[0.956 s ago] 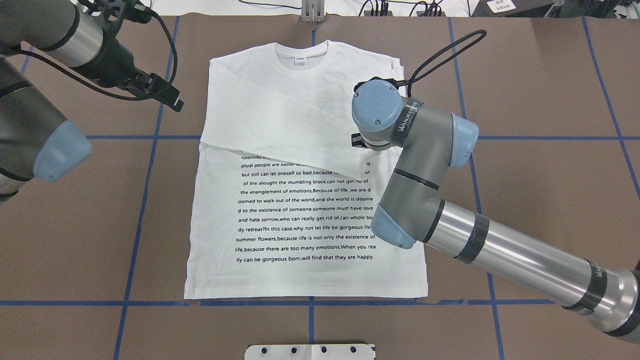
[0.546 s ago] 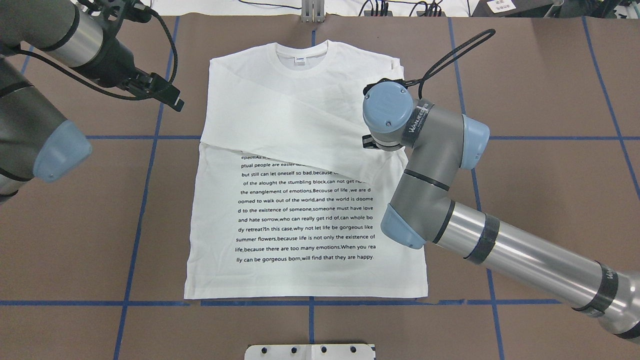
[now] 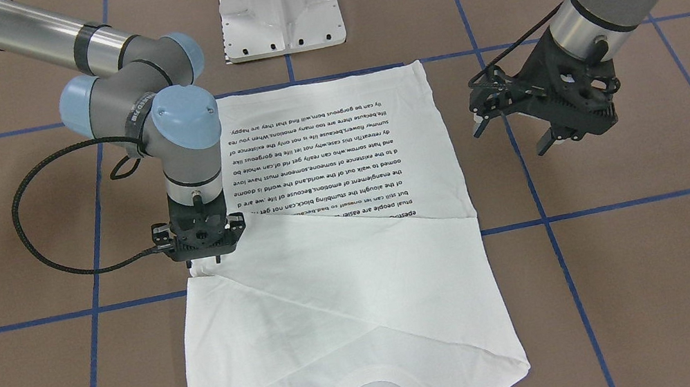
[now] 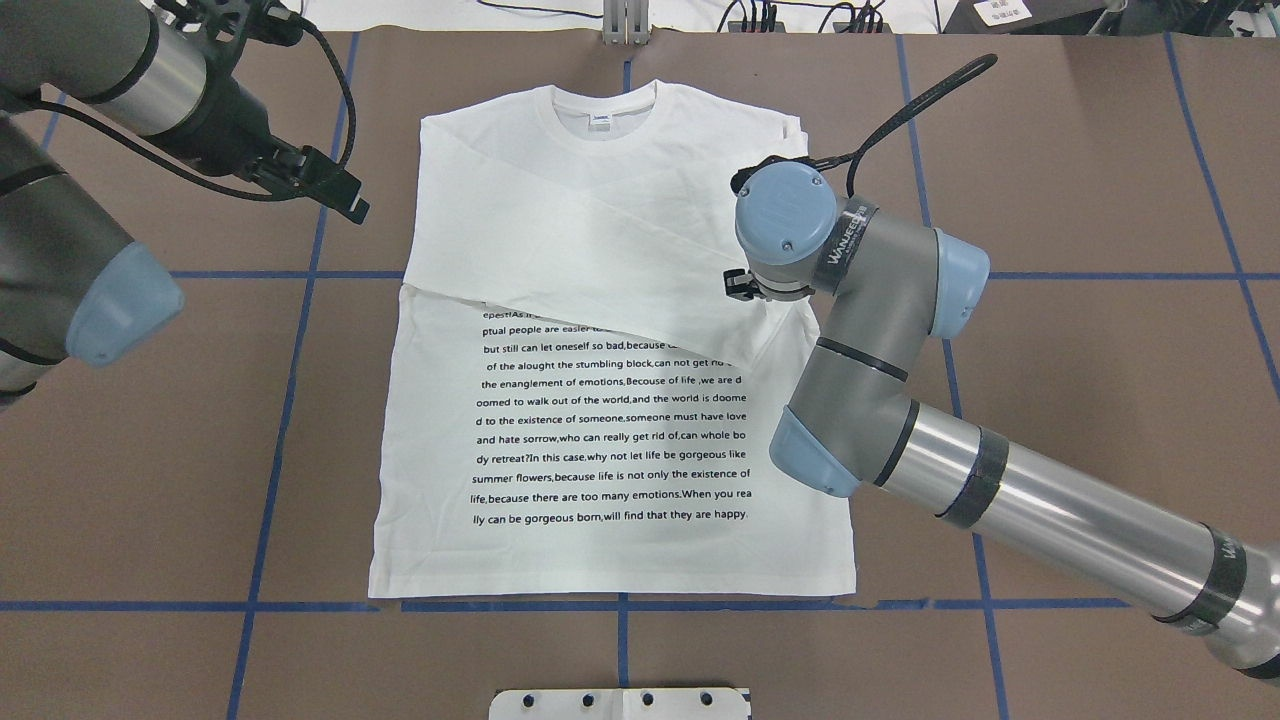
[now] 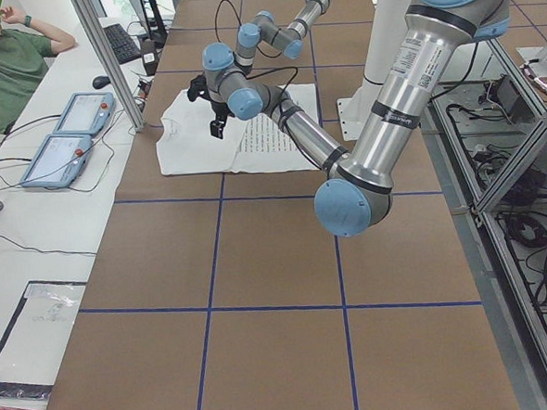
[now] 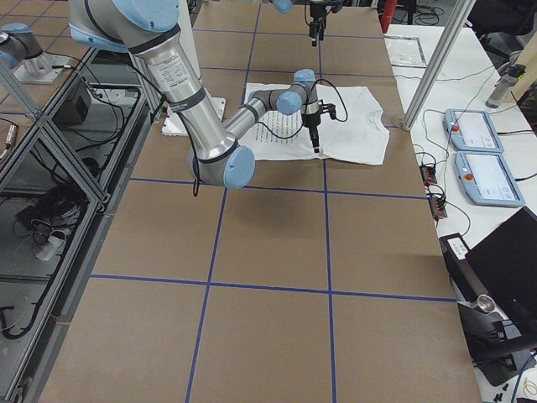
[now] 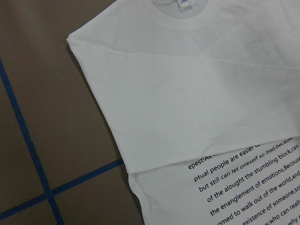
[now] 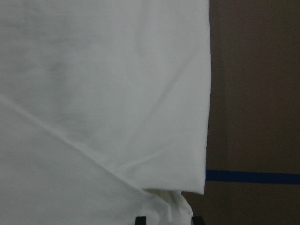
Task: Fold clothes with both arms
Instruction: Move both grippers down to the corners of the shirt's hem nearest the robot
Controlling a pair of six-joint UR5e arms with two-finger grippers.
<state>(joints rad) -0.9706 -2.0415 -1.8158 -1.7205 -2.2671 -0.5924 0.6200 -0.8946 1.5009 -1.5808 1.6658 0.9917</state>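
— What are the jaws of the right gripper (image 3: 204,260) doing?
— They are about half open and still opening, letting go of the bunched cuff (image 8: 176,206) at the edge of the shirt (image 4: 610,440), and they point straight down.
— And the left gripper (image 3: 513,136)?
— Its jaws are wide with nothing in them. It hangs above the table (image 4: 1100,150), just off the shirt's other side.
— Where's the shirt?
— Flat in the middle of the table, print up, collar (image 4: 604,100) away from the robot. One sleeve (image 4: 600,250) is folded slantwise across the chest, over the top line of print.
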